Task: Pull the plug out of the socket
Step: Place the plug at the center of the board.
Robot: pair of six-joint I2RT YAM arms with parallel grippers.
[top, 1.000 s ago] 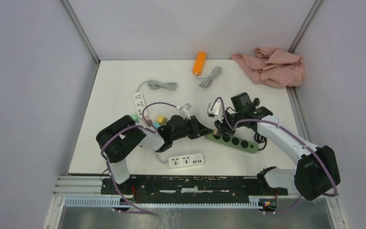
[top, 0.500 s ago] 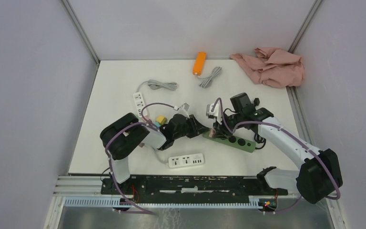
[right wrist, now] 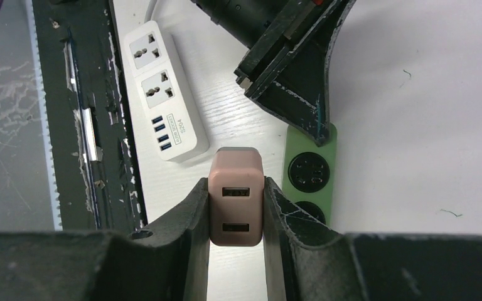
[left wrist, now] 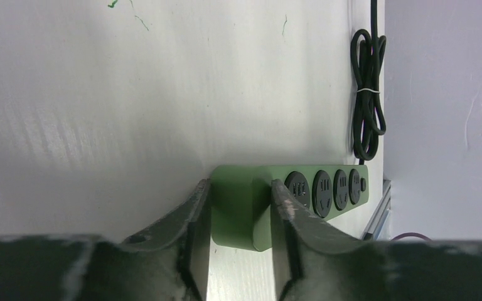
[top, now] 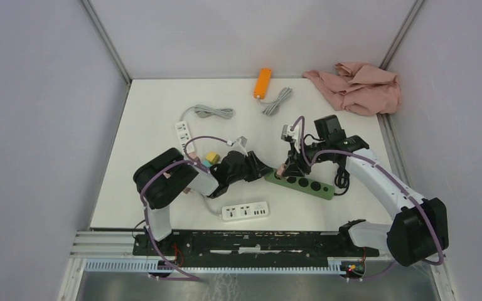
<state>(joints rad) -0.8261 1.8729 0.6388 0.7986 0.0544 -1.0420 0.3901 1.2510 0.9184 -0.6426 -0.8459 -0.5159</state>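
The green socket strip (top: 302,184) lies on the white table right of centre. My left gripper (top: 264,170) is shut on its left end, and in the left wrist view the fingers clamp the strip's (left wrist: 243,216) rounded end at the gripper (left wrist: 240,188). The round black sockets that show are empty. My right gripper (top: 284,168) is shut on the pink plug (right wrist: 236,216), a small block with two USB ports. The plug hangs clear of the strip (right wrist: 334,157), just beside its left end, between the jaws of the right gripper (right wrist: 236,184).
A white power strip (top: 245,211) lies near the front edge, and another white strip (top: 182,133) lies at the left with coloured cubes (top: 210,158) beside it. An orange strip (top: 262,82) and a pink cloth (top: 358,86) are at the back. The green strip's black cord (left wrist: 367,100) is bundled at its far end.
My right gripper has risen with the pink plug. The strip's left end and my left gripper shifted slightly to the left.
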